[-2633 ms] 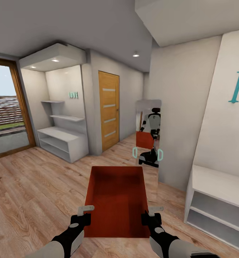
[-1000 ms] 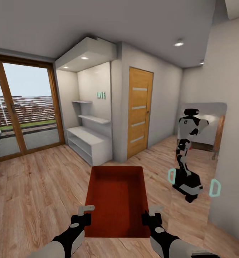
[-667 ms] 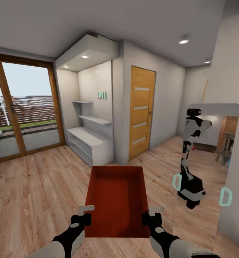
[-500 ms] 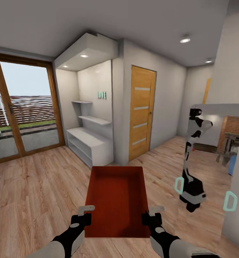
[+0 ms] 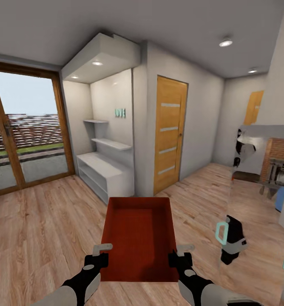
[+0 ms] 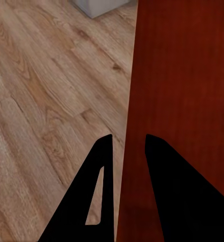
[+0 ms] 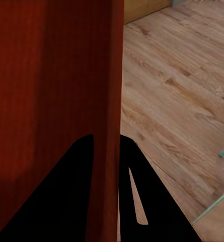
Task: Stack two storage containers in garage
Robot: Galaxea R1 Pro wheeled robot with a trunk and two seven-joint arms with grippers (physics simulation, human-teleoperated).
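The bin (image 5: 138, 238) is the landmark here: an orange-red, lidless box held out in front of the robot, above the wood-plank floor (image 5: 35, 229). Its near edge is cut off from full view by the two grippers, and its underside cannot be seen. Inside, only bare red walls and bottom are visible.

The left gripper (image 5: 100, 254) is clamped on the bin's left wall near the close corner; in the left wrist view one finger (image 6: 99, 191) sits outside the wall and the other inside, with the wall (image 6: 129, 151) pinched between them. The right gripper (image 5: 179, 254) grips the bin's right wall the same way, the wall (image 7: 112, 101) running between its two dark fingers (image 7: 134, 196).

Beyond the bin's far end stands a white shelf unit (image 5: 101, 174) in an alcove, with a wooden door (image 5: 171, 131) just right of it. Far left of the bin is a glass patio door (image 5: 23, 136). To the bin's right a mirror (image 5: 261, 199) leans by the wall; its reflection shows parts of a robot and some brickwork, both hard to make out, and its right side is cut off by the frame.
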